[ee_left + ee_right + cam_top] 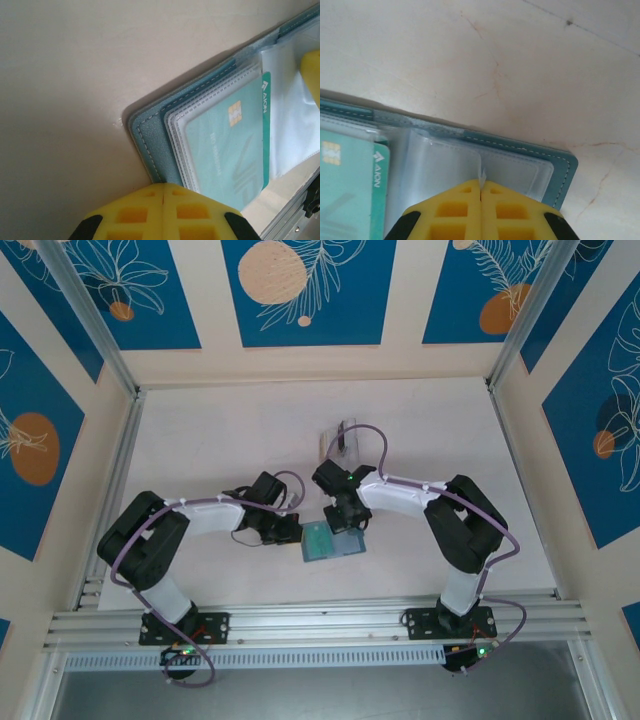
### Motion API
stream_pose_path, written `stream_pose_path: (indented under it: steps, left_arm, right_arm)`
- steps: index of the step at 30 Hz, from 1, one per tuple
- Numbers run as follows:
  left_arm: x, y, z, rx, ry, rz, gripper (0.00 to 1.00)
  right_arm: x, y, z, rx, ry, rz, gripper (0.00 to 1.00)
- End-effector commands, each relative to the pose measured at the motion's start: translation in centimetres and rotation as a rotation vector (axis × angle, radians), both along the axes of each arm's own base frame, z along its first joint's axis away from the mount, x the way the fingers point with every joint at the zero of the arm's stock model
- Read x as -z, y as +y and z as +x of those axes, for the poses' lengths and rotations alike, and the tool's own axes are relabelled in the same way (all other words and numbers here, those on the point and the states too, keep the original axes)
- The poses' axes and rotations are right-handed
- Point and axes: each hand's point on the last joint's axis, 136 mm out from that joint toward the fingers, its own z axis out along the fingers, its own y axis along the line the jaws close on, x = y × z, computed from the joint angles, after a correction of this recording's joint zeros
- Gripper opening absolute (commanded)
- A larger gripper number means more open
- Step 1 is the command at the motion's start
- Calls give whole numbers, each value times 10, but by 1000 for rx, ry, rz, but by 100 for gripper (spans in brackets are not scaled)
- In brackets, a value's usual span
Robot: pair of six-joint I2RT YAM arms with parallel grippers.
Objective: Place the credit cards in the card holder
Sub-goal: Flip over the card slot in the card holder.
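The card holder (pixel 322 545) lies open on the table between my two grippers. Its slate-teal cover (pixel 152 142) and clear pockets face up. A teal-green credit card (pixel 230 150) with a gold chip sits inside a left-side pocket and is also in the right wrist view (pixel 350 185). My left gripper (pixel 165 186) is shut, its tip at the left edge of the left cover; whether it presses the cover I cannot tell. My right gripper (pixel 480 184) is shut on the edge of a clear pocket leaf (pixel 445 165), a sliver of plastic pinched between its jaws. The right half of the cover (pixel 562 167) lies flat.
A clear acrylic slotted rack (pixel 340 440) stands behind the right arm, toward the middle of the table. The table's near aluminium rail (pixel 320 618) runs just in front of the card holder. Both arms (pixel 220 515) reach inward toward the centre.
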Motion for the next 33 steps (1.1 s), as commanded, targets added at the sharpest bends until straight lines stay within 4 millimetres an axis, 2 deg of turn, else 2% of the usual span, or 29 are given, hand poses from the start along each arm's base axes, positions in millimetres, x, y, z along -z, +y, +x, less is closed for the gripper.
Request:
stream_pose_path:
  steps: [1, 6, 12, 15, 24, 33]
  left_arm:
    - [27, 10, -12, -12, 53, 66, 2]
    - [28, 6, -13, -9, 54, 62, 2]
    - [29, 3, -13, -10, 56, 55, 2]
    - [29, 2, -14, -11, 59, 53, 2]
    - [28, 1, -14, -18, 64, 43, 2]
    - [29, 0, -14, -20, 69, 38, 2]
  right_arm:
    - [-23, 9, -5, -33, 10, 38, 0]
    - [-33, 31, -14, -60, 88, 139, 0]
    - [-28, 49, -22, -59, 180, 209, 0]
    - [-26, 55, -24, -56, 206, 238, 7]
    - [-28, 62, -30, -4, 275, 347, 35]
    - [-23, 50, -45, 19, 289, 299, 47]
